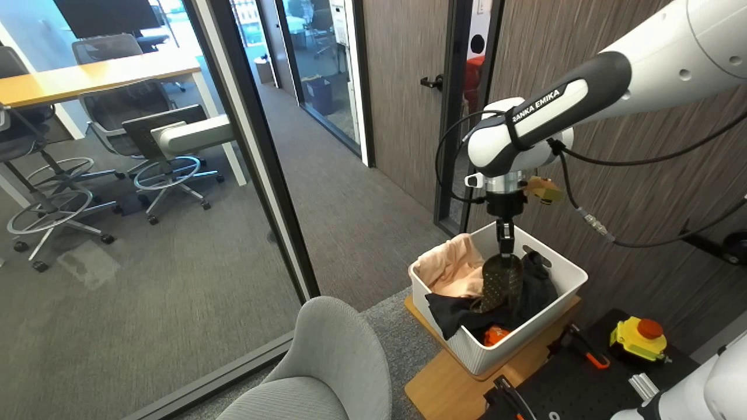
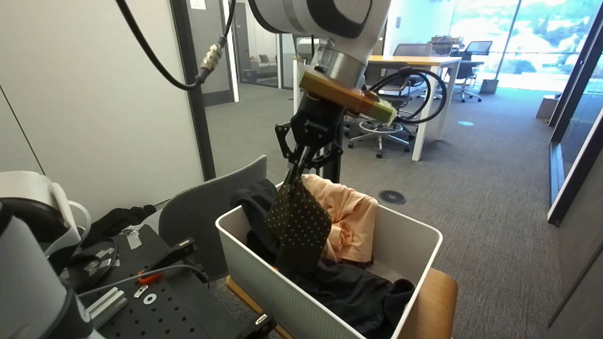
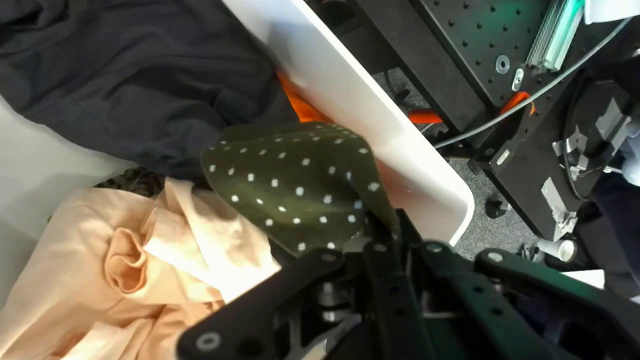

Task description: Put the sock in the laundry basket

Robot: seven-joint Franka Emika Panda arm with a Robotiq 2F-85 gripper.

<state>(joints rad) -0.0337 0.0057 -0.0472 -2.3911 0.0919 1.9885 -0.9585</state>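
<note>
The sock is dark olive-brown with small white dots. It shows in both exterior views (image 1: 502, 283) (image 2: 306, 230) and in the wrist view (image 3: 295, 185). My gripper (image 1: 506, 248) (image 2: 295, 181) (image 3: 387, 227) points down and is shut on the sock's upper end. The sock hangs limp from the fingertips inside the white laundry basket (image 1: 575, 281) (image 2: 414, 230) (image 3: 345, 95). Its lower end is over the black garment (image 1: 540, 286) (image 2: 353, 294) (image 3: 135, 85); I cannot tell whether it rests on it. A peach-orange cloth (image 1: 452, 271) (image 2: 353, 230) (image 3: 165, 280) lies beside it in the basket.
An orange item (image 1: 496, 335) (image 3: 302, 105) lies by the basket wall. The basket stands on a wooden surface (image 1: 435, 382) (image 2: 440, 301). A grey chair (image 1: 338, 350) is close by. A black pegboard table (image 1: 589, 391) (image 2: 165, 310) carries a yellow-and-red stop button (image 1: 639, 338).
</note>
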